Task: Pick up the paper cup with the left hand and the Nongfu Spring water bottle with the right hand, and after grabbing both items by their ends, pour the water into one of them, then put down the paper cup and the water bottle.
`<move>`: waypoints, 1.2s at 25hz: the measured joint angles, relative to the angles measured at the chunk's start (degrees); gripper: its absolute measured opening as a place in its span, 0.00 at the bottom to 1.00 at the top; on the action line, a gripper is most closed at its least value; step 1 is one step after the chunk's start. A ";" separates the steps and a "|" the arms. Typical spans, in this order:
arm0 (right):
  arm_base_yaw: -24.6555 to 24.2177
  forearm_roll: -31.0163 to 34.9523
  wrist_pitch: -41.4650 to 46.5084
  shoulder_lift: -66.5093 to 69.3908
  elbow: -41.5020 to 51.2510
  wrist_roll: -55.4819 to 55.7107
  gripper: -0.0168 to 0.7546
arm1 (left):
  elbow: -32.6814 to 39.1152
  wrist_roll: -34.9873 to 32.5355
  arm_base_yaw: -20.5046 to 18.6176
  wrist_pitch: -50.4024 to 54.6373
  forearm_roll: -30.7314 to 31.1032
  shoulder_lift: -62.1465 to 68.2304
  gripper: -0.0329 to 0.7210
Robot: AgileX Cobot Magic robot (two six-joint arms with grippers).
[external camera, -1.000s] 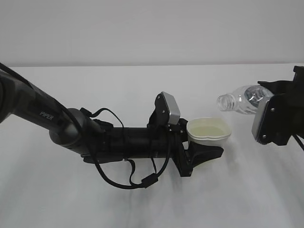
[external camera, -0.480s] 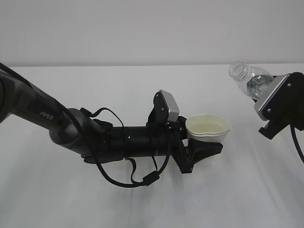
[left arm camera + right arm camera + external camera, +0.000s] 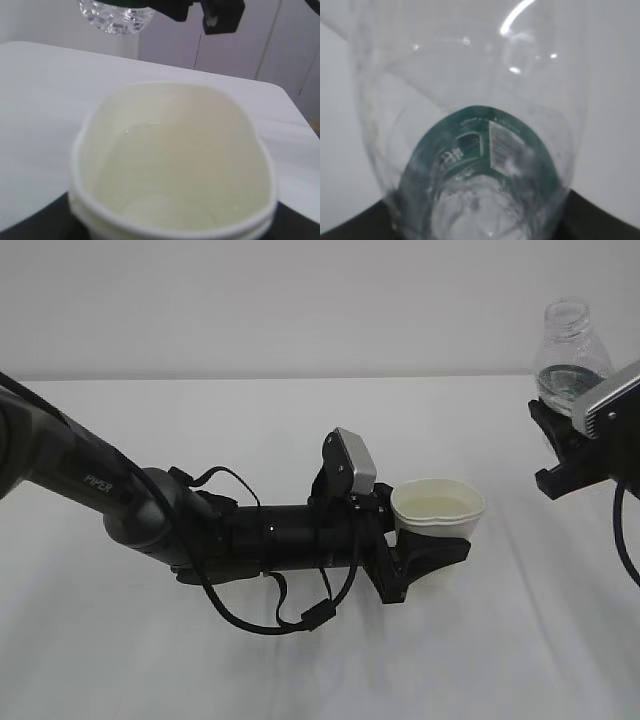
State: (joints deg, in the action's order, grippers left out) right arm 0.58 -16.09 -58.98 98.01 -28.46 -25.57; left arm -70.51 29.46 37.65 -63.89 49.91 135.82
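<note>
The cream-white paper cup stands upright above the table, and my left gripper is shut on its lower part. Clear water fills part of the cup, whose rim is squeezed into an oval. At the far right, the Nongfu Spring water bottle points mouth up, uncapped, with my right gripper shut on its bottom end. The right wrist view looks along the clear bottle to its green label. The bottle's ribbed base hangs above and beyond the cup.
A white table lies under both arms, against a plain pale wall. The left arm, lettered PIPER, stretches low across the table from the left edge, with a black cable loop hanging under it.
The right gripper has swung the bottle from lying tilted, mouth toward the cup, to upright, and carried it up and to the right. The left arm and cup have barely moved.
</note>
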 joint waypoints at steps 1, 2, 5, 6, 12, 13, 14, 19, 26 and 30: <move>0.00 0.45 -1.12 0.00 0.35 2.05 0.51 | 0.00 0.00 0.00 -0.08 0.00 0.00 0.61; 0.00 0.99 -2.07 0.00 0.96 4.07 0.51 | 0.00 0.00 0.00 -0.08 0.00 0.09 0.61; 0.00 2.30 -4.53 0.00 2.79 8.50 0.51 | 0.00 0.00 0.00 -0.13 0.00 0.09 0.61; 0.00 2.54 -4.84 0.00 3.34 9.67 0.51 | 0.00 0.00 0.00 -0.13 0.00 0.09 0.61; 0.00 3.69 -5.29 1.84 5.22 18.32 0.51 | 0.00 0.00 0.00 -0.22 0.00 0.09 0.61; 0.00 3.81 -5.29 2.46 5.31 20.02 0.51 | 0.00 0.00 0.00 -0.22 0.00 0.09 0.61; 0.00 3.91 -5.29 3.00 5.31 21.28 0.51 | 0.00 0.00 0.00 -0.22 0.00 0.09 0.61; 0.00 4.04 -5.43 6.20 5.31 26.26 0.51 | 0.00 0.00 0.00 -0.35 0.00 0.09 0.61; 0.00 4.15 -5.43 13.03 1.70 26.93 0.51 | 0.00 0.00 0.00 -0.35 0.58 0.09 0.61; 0.00 4.15 -5.43 15.63 -1.40 26.93 0.51 | 0.00 0.00 0.00 -0.35 1.59 0.09 0.61</move>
State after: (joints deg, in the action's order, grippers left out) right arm 0.58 -11.95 -64.41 113.64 -29.86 1.37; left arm -70.51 29.46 37.65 -64.24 51.51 135.91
